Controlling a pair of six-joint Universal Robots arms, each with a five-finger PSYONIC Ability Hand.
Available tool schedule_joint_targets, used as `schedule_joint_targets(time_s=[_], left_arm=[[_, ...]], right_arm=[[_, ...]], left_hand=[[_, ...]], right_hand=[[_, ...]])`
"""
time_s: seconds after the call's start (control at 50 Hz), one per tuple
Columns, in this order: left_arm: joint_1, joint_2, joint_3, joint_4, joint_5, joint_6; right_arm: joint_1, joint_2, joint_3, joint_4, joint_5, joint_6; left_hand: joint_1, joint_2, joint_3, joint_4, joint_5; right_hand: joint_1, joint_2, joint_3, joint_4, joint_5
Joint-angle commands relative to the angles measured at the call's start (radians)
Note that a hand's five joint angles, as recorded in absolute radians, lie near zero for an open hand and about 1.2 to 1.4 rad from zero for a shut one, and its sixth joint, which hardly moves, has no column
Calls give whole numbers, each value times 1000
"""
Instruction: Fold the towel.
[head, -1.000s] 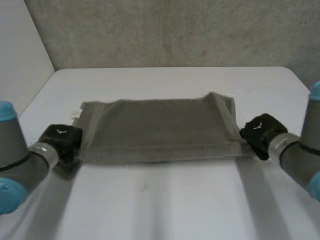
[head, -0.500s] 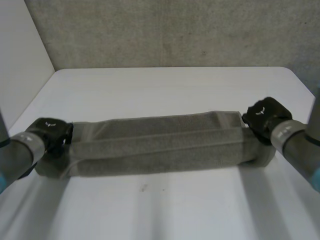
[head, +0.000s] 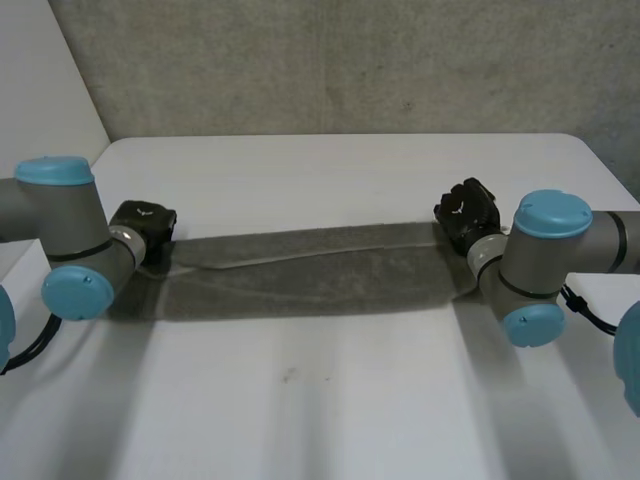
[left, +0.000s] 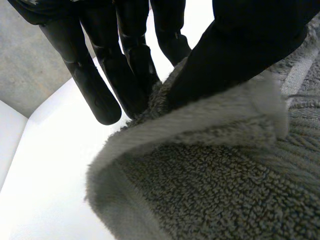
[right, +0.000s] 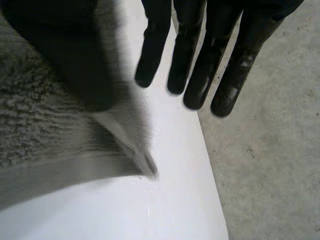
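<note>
While it lies folded into a narrow grey band, the towel (head: 310, 280) runs lengthwise across the white table (head: 330, 400), parallel to its far edge, with one end at each hand. The left wrist view shows its looped terry pile and flat hem. There the left hand (head: 143, 228) pinches the lifted edge between thumb and fingers (left: 102, 95). The right hand (head: 468, 212) has straight fingers (right: 200, 75) that grip nothing and are clear of the cloth.

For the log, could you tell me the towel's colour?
The towel is grey; left wrist view shows it best.
</note>
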Motion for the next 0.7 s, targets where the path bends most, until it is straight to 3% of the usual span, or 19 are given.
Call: schedule_joint_targets(time_s=[0.02, 0.2, 0.38, 0.54, 0.58, 0.7], left_arm=[[-18, 6, 9, 48, 2, 1], [-29, 131, 10, 138, 2, -20], [-15, 282, -48, 138, 4, -87], [-14, 420, -232, -7, 7, -123], [-14, 434, -284, -105, 7, -121], [-14, 426, -326, -248, 8, -121]], right_arm=[[-2, 18, -45, -44, 5, 44], [-12, -134, -40, -74, 45, 315], [-17, -252, 33, -21, 43, 379], [-17, -357, 127, 150, 36, 423], [-19, -369, 135, 230, 30, 463], [-40, -366, 121, 355, -21, 515]], left_hand=[[-994, -1043, -1042, -1043, -1038], [-994, -1043, -1042, -1043, -1038], [-984, -1033, -1032, -1033, -1029], [-905, -954, -953, -954, -949], [-794, -843, -842, -843, -838], [-667, -716, -715, -716, -711]], right_hand=[[-510, -617, -638, -639, -666], [-510, -617, -638, -639, -666], [-510, -617, -638, -639, -666], [-510, -617, -638, -639, -666], [-269, -376, -396, -398, -425], [-77, -184, -205, -206, -233]])
